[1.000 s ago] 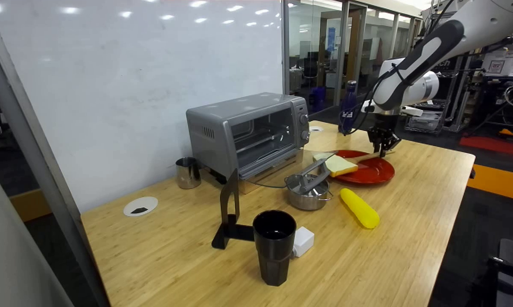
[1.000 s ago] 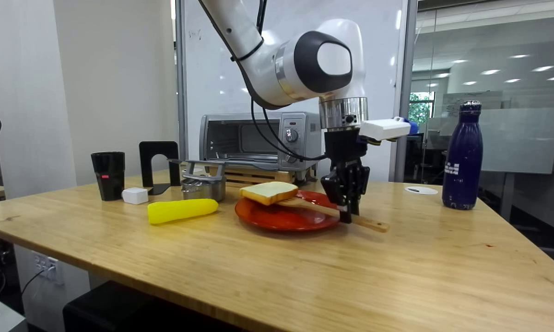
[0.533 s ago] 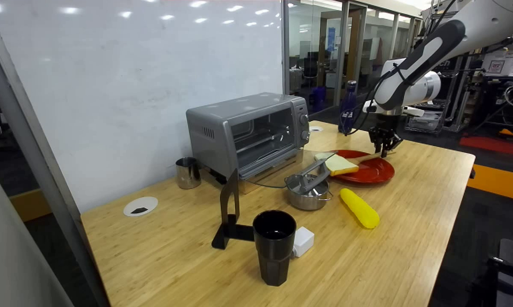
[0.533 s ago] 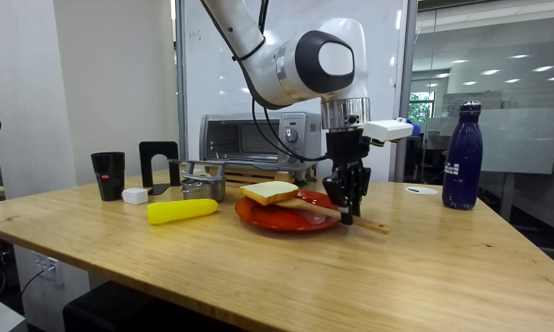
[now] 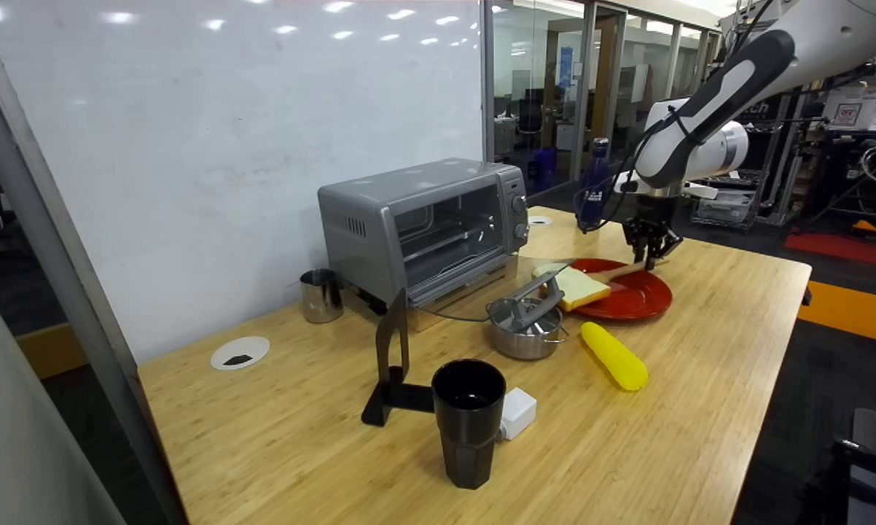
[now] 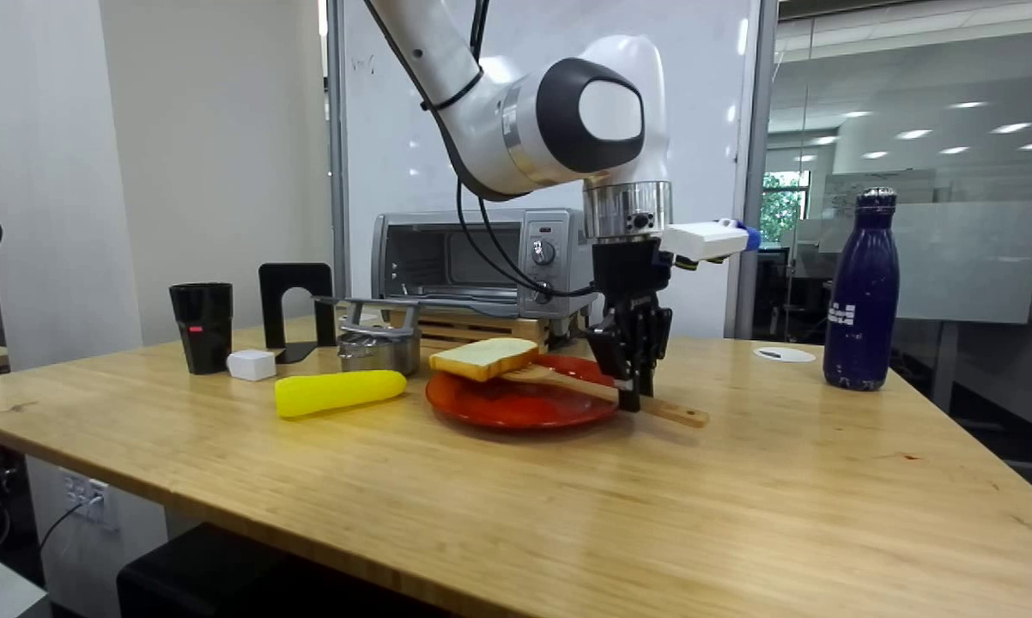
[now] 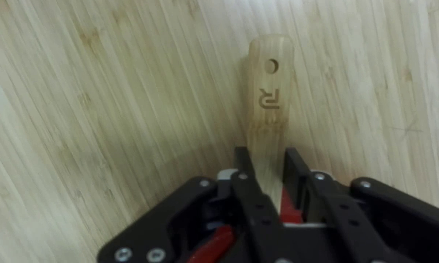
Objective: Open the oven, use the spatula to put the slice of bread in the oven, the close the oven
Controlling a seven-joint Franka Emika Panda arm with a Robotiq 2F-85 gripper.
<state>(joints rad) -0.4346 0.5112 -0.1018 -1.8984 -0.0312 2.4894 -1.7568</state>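
The robot's tool (image 7: 267, 156) pinches the handle of a wooden spatula (image 6: 583, 387) low over the bench (image 6: 653, 498), its jaws pressed in on either side of the wood, as a slice of bread (image 6: 484, 358) waits ahead of it. We see the slice on the blade side of the tool, lying partly over the far rim of a red plate (image 6: 525, 412); the handle's drilled tip juts out on the opposite side. Blade meets bread at the near edge, though how far it runs beneath we cannot make out. The spatula's long axis leads from the tool to the slice and on, roughly, toward a steel pot (image 5: 527, 344). The toaster oven (image 5: 423, 182), by our reading open, stands farther from the tool and off to one side of that line. We judge the loading to be at hand: a slide and lift along the axis, then a turn that swings the blade to face the oven, with the slice liable to slip off sideways.
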